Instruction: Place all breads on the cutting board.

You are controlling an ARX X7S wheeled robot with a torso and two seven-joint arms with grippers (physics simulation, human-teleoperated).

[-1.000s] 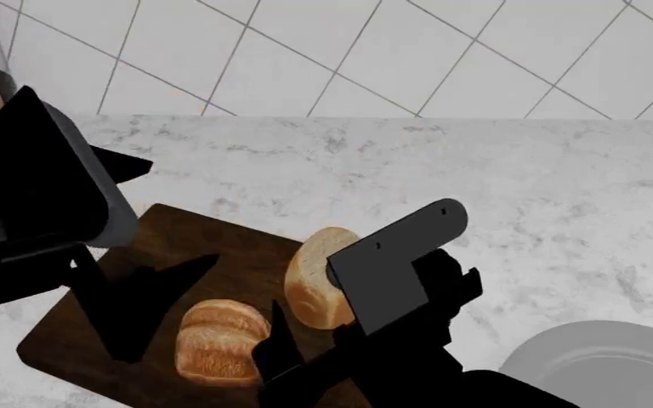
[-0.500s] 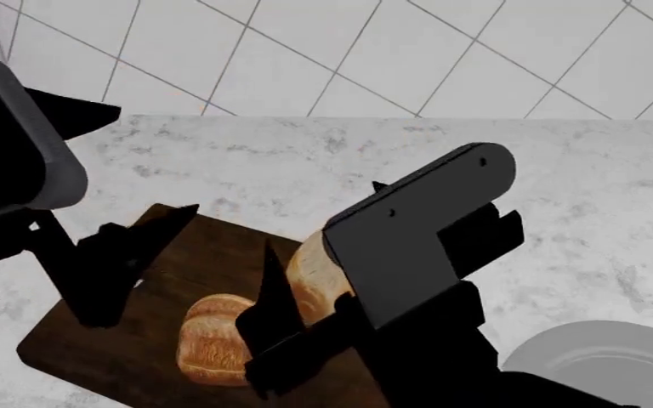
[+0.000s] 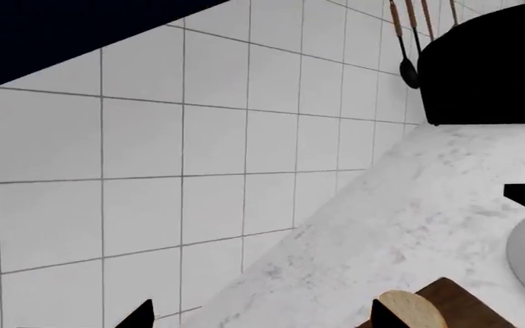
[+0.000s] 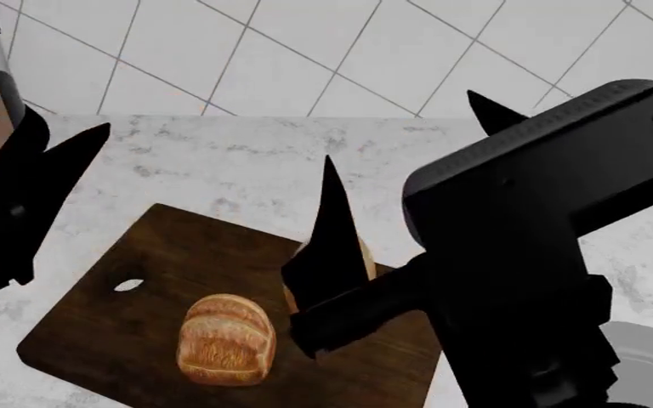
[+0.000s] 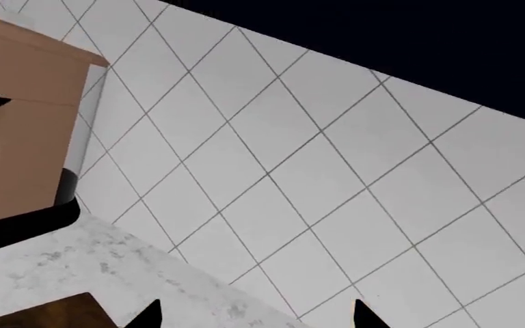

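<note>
Across the back, see a white square-tiled wall (image 4: 303, 51). Below it, find a white marble countertop with grey veins (image 4: 247, 161), carrying all the rest. At the far left edge, glimpse a tall light-brown cabinet side (image 5: 16, 137).

On the counter, find the dark brown rectangular wooden cutting board with rounded corners (image 4: 156, 255), lying flat and askew, with its small oval hole toward the left end.

Above the board's right half, meet the black right gripper (image 4: 400, 125), raised off the board. See its two pointed fingers (image 4: 329, 221) spread wide with nothing between them; confirm the same in the right wrist view, with only wall and counter in the gap.

At the left edge, find the black left gripper (image 4: 71, 119), off the board's left side. Read it likewise as spread and empty in the left wrist view.

On the board's near middle, find the golden-brown scored crusty roll (image 4: 227, 340), touched by neither gripper. Just to its right, catch the rounded tan loaf chunk with a pale cream cut face (image 3: 410, 311), sitting at the board's far edge and largely hidden in the head view by a right finger.

Off the board at the lower right, note a round grey plate (image 4: 650, 357), mostly cut off.
</note>
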